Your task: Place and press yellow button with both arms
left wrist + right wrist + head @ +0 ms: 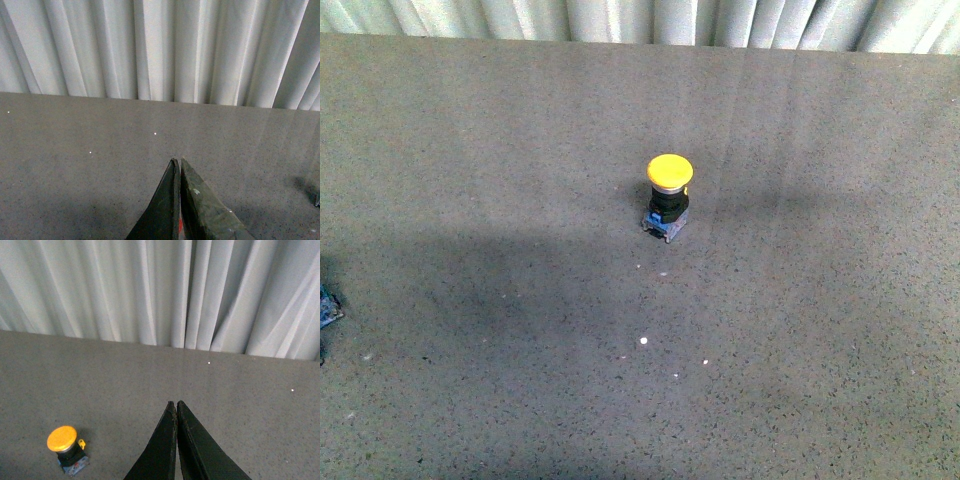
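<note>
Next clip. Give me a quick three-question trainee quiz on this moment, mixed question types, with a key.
1. True or false: the yellow button stands upright on the table, cap on top.
2. Multiple choice: the right gripper is A) shut, empty; B) shut on the button; C) wide open.
3. Short answer: which wrist view clearly shows the button?

Key
1. True; nothing touches it.
2. A. The left gripper is shut too.
3. The right wrist view; in the left wrist view there is only table, the curtain and a bit of something dark at the right edge.
</note>
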Tool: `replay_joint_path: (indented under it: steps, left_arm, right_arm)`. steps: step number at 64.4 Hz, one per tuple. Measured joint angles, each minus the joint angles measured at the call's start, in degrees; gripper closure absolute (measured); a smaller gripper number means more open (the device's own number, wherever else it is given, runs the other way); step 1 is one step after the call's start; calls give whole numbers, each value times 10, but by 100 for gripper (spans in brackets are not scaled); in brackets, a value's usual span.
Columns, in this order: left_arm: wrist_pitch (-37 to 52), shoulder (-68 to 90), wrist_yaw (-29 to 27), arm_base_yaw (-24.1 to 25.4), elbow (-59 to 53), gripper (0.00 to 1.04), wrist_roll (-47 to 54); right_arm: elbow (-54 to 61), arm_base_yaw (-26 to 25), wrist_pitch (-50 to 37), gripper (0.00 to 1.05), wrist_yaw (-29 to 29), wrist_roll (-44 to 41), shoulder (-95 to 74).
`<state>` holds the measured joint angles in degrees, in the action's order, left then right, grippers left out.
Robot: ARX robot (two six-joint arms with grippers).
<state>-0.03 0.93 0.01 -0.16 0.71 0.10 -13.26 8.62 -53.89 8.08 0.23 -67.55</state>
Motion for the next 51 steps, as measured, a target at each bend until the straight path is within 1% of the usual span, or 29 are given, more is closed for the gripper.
replay_joint_path:
  steps: [9,19,21,23,27,46,51]
  left_arm:
    - [0,0,0,0,0,103,0]
    - [0,0,0,0,0,103,0]
    - [0,0,0,0,0,103,0]
    - [0,0,0,0,0,103,0]
    - [0,0,0,0,0,103,0]
    - [0,0,0,0,0,103,0]
    - [0,0,0,0,0,103,0]
  right_arm:
    - [36,-19,20,103,-15,0,54]
    - [76,-41,65,103,-39,0,137]
    - [87,-58,50,103,-69,0,140]
    - [96,-69,41,103,-77,0,143]
    - [110,-83,55,103,-76,0,160]
    - [122,-85,161,103,-80,0,285]
    - [122,-85,204,103,-80,0,333]
